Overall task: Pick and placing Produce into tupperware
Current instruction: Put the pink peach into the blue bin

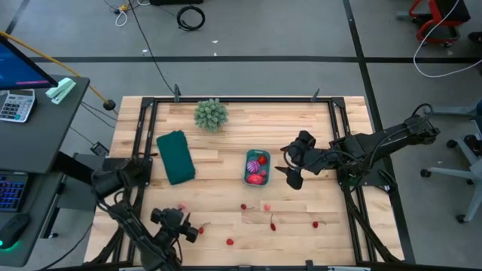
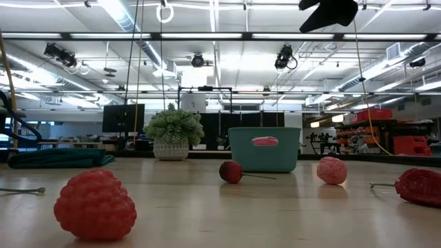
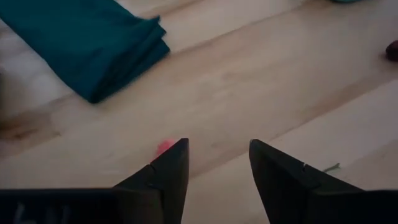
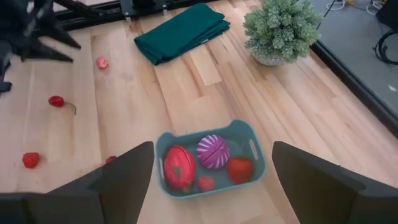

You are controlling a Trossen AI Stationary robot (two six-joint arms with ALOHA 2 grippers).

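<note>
Teal tupperware (image 4: 208, 163) near the counter's (image 1: 226, 143) middle, holding a purple ball (image 4: 213, 151), a large red piece (image 4: 180, 167) and two smaller red ones. More red and pink produce (image 1: 271, 220) scattered toward the front edge. Right hand (image 1: 294, 167) just beside the tub, raised above it, fingers spread wide, empty. Left hand (image 1: 189, 226) low at the front-left (a pink piece (image 3: 164, 148) just past its fingertip), parted, gripping nothing. Folded green cloth (image 1: 175, 156) and potted plant (image 1: 211, 114) behind.
</note>
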